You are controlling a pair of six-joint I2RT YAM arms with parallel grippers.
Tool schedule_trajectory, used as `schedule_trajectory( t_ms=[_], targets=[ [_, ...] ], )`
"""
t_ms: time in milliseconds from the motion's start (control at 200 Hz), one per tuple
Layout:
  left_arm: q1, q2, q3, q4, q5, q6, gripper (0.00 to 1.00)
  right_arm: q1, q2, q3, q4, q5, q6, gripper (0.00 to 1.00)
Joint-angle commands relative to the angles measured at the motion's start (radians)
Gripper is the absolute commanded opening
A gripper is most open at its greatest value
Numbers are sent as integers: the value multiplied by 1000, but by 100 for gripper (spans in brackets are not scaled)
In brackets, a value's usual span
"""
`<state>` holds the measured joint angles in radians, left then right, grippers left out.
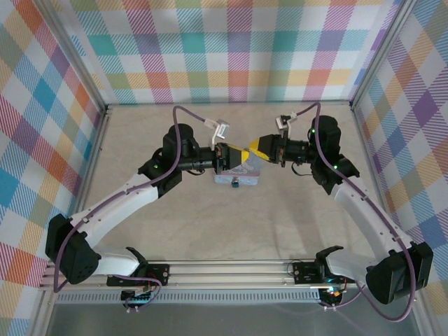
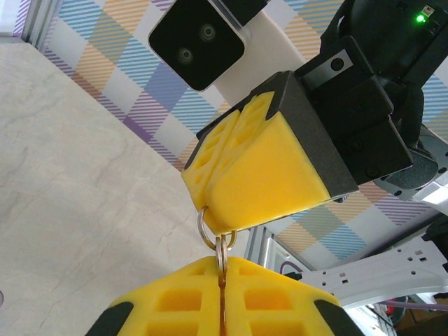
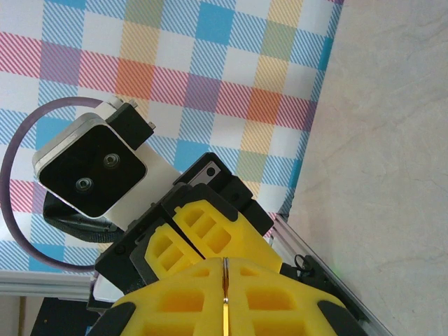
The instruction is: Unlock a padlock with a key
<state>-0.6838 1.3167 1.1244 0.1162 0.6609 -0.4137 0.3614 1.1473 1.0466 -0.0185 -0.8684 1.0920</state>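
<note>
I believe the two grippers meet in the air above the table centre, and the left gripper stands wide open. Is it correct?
Not quite. The left gripper is shut: in the left wrist view its yellow fingers press together on a thin metal piece joined to a ring. The rest of the statement holds.

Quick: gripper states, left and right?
Left gripper: closed on a thin metal piece off the key ring.
Right gripper: closed on a thin metal strip; key or not, cannot tell.

Above the table [image 1: 210, 231], both arms are bent inward; the left gripper [image 2: 222, 274] and right gripper [image 3: 225, 271] are clamped shut, tips close together.
</note>
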Motion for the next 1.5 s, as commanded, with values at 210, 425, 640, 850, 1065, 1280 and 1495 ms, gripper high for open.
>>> schedule_trajectory(
  t_ms=[210,425,640,850,1065,1280,1495],
  targets=[
    [14,-33,-5,-23,3,29,7,7,8,0,24,-37,-18,10],
    [15,-33,-5,-23,15,27,0,7,9,3,13,-41,-50,30],
    [14,-34,-11,-3,41,12,0,8,9,-3,33,-54,-58,40],
    [13,-29,-11,17,66,-5,0,33,28,0,71,-89,-60,35],
    [13,-25,-12,25,76,-17,0,45,42,-3,92,-104,-63,26],
    [13,-28,-8,14,70,-10,0,46,42,-7,104,-118,-69,9],
    [13,-31,-6,5,56,-8,6,47,35,-9,101,-111,-89,0]
  ],
)
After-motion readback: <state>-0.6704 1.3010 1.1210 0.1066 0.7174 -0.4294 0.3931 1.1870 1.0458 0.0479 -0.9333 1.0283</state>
